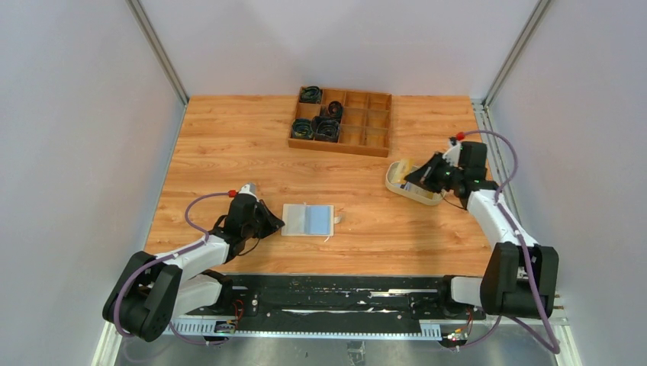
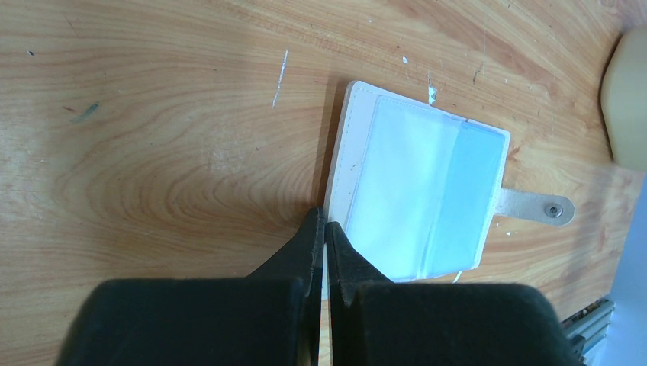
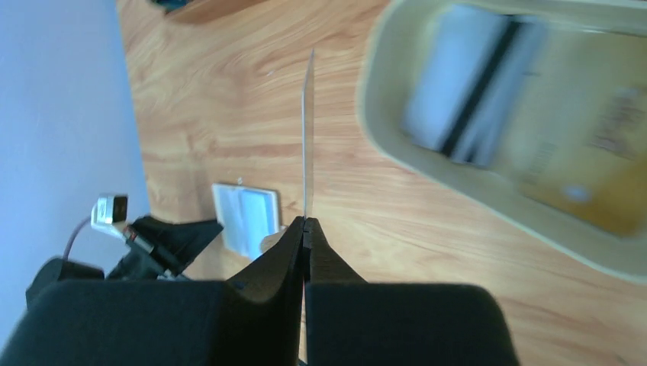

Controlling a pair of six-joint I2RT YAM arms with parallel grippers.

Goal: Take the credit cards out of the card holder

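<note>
While the right gripper [image 3: 305, 223] pinches a card [image 3: 309, 137] edge-on, upright between closed jaws, the tray [image 3: 381, 145] sits just ahead of it and to its right. A whitish card [image 3: 458, 91] and a yellow card [image 3: 603, 183] already lie in it. So at least two are out, and the held one looks bound for the tray too. Over on the other side, the left gripper [image 2: 324, 229] pinches the near edge of the holder [image 2: 397, 183], which lies open right in front of it. No card shows in the blue plastic sleeve, so none seems left to pull. Print on the tray cards is too blurred to read, and no brand shows anywhere.
</note>
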